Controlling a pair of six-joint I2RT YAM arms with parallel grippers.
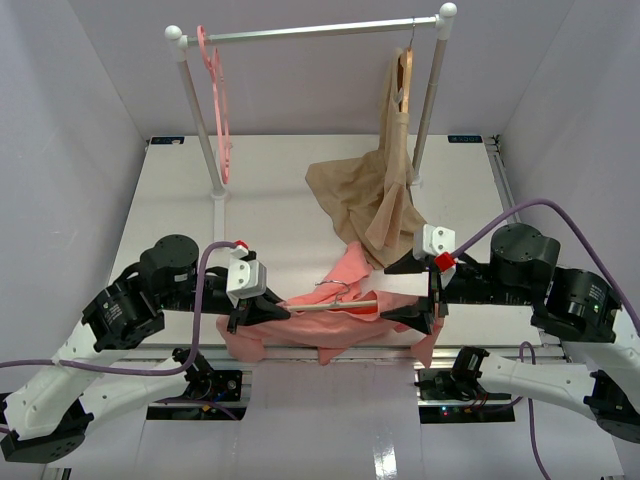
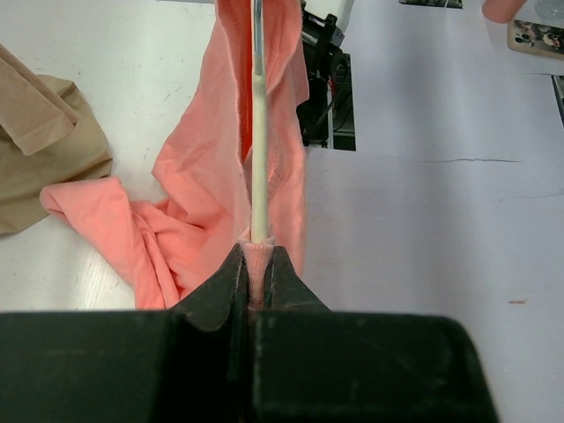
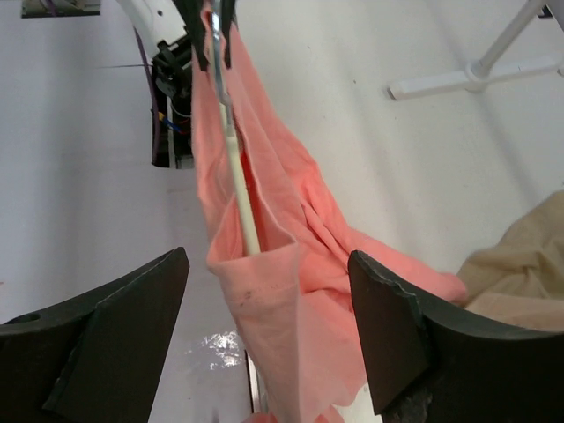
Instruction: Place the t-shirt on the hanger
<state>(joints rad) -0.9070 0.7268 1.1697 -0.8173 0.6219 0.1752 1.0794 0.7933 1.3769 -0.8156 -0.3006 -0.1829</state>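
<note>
The salmon-pink t-shirt [image 1: 345, 268] hangs bunched over the cream-white hanger [image 1: 335, 307], which is held level above the table's near edge. My left gripper [image 1: 280, 310] is shut on the hanger's left end through shirt fabric. In the left wrist view the fingertips [image 2: 256, 257] pinch the cloth-covered tip of the hanger bar [image 2: 259, 159], and the shirt [image 2: 198, 176] drapes away. My right gripper [image 1: 392, 292] is open, its jaws wide on either side of the hanger's right end. In the right wrist view [image 3: 266, 257] the shirt [image 3: 282, 300] covers the bar's [image 3: 238, 189] end.
A clothes rack [image 1: 310, 32] stands at the back with a pink hanger [image 1: 216, 100]. A beige garment [image 1: 380, 195] hangs from a brown wooden hanger [image 1: 403, 75] and spills onto the table [image 1: 270, 200]. The rack foot [image 3: 476, 75] and beige cloth [image 3: 520, 282] lie near my right gripper.
</note>
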